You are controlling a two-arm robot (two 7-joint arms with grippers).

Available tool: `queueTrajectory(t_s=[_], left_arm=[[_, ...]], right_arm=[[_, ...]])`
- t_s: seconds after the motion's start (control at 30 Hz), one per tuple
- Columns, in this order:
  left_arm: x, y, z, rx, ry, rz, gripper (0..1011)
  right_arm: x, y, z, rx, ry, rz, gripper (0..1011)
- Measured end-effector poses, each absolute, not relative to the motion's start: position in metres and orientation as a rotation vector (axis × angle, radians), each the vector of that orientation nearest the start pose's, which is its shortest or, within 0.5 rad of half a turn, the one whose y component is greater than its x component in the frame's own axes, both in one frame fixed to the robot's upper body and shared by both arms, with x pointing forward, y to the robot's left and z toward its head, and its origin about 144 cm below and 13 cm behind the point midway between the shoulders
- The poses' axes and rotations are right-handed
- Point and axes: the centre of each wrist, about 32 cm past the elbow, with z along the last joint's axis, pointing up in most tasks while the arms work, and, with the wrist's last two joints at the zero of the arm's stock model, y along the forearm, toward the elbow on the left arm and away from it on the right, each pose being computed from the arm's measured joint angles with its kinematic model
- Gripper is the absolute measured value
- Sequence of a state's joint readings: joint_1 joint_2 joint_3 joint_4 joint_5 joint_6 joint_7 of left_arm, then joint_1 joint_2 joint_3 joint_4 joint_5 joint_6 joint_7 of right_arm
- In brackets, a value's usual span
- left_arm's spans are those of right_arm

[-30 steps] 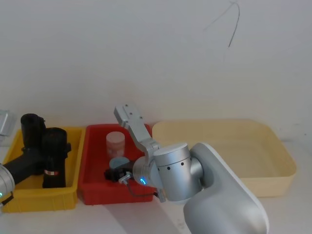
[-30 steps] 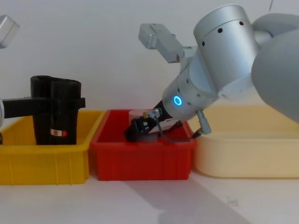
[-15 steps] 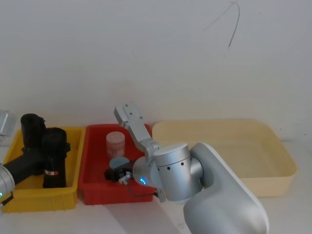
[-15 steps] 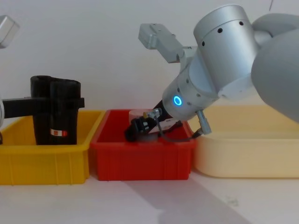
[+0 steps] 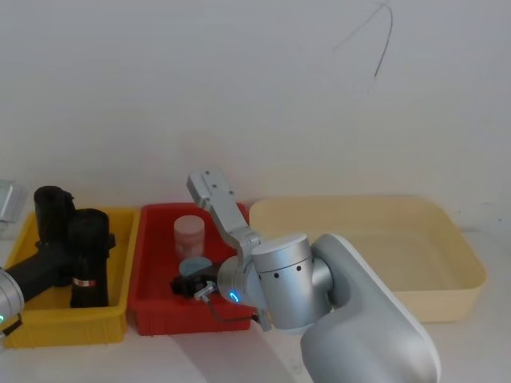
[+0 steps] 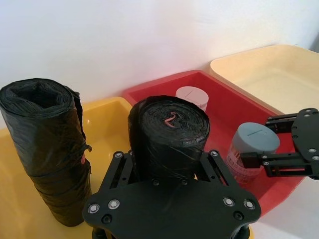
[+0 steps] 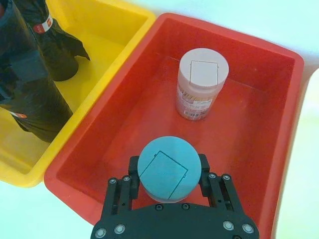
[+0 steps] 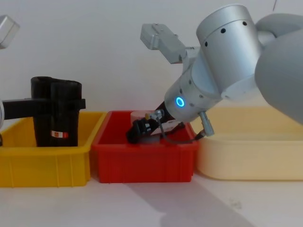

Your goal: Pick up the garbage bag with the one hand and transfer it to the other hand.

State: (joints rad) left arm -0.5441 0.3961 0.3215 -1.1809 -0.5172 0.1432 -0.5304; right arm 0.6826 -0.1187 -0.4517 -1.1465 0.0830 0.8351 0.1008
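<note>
The cream tray (image 5: pixel 447 299) spreads across our lower right, red bin (image 5: pixel 160 315) centre, yellow bin (image 5: pixel 72 329) lower left. Our left gripper (image 6: pixel 167 159) reaches level into the yellow bin, clamped on the upright garbage bag (image 5: pixel 86 267), a second roll (image 5: pixel 49 209) just beside. Our right gripper (image 7: pixel 168 167) slants into the red bin, closed on a blue-lidded jar (image 7: pixel 167 174).

Bright even indoor light; soft diffuse shadow across table (image 8: pixel 57 203)

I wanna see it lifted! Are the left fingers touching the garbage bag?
Touching. The left wrist view shows the left gripper with fingers pressed against both sides of the garbage bag. Right gripper holds a bottle.
</note>
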Motion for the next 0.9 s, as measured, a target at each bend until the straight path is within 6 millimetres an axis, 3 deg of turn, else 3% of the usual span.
queueTrajectory(t_s=[0.17, 0.43, 0.9], left_arm=[[0.594, 0.301, 1.229, 0.026, 0.070, 0.913, 426], [0.593, 0.299, 1.251, 0.002, 0.005, 0.899, 426], [0.609, 0.292, 1.328, -0.025, -0.136, 0.791, 426]], right_arm=[[0.594, -0.051, 1.286, -0.557, 0.256, -1.025, 661], [0.588, -0.063, 1.305, -0.467, 0.231, -1.030, 660], [0.578, -0.098, 1.353, -0.284, 0.150, -1.134, 661]])
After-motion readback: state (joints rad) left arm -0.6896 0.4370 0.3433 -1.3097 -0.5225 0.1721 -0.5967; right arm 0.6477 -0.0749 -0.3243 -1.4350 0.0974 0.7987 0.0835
